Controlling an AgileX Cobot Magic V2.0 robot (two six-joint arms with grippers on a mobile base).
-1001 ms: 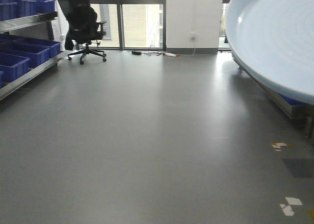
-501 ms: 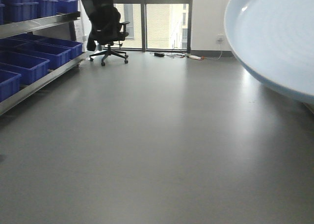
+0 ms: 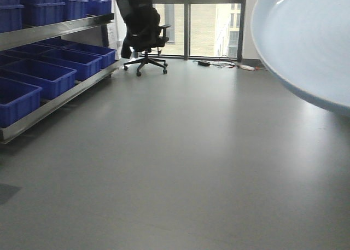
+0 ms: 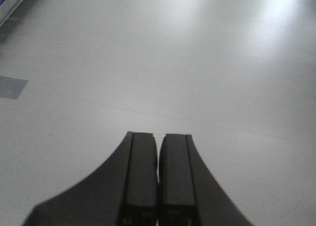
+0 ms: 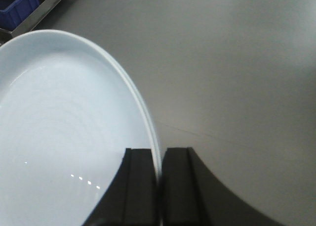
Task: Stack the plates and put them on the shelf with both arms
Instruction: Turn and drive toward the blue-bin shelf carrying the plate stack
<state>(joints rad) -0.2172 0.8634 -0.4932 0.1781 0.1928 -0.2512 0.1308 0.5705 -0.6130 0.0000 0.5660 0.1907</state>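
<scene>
The left gripper [image 4: 158,184] has its two black fingers [image 4: 140,181] pressed flat against each other, with nothing held between them. The right gripper [image 5: 159,186] is clamped on the rim of a plate [image 5: 64,137]. One of its fingers [image 5: 180,186] sits on each side of that rim, edge-on to the plate.

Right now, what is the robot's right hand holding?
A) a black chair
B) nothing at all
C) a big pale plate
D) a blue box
C: in the right wrist view, the right gripper is closed on the rim of the plate, with one finger on each side of its edge.
</scene>
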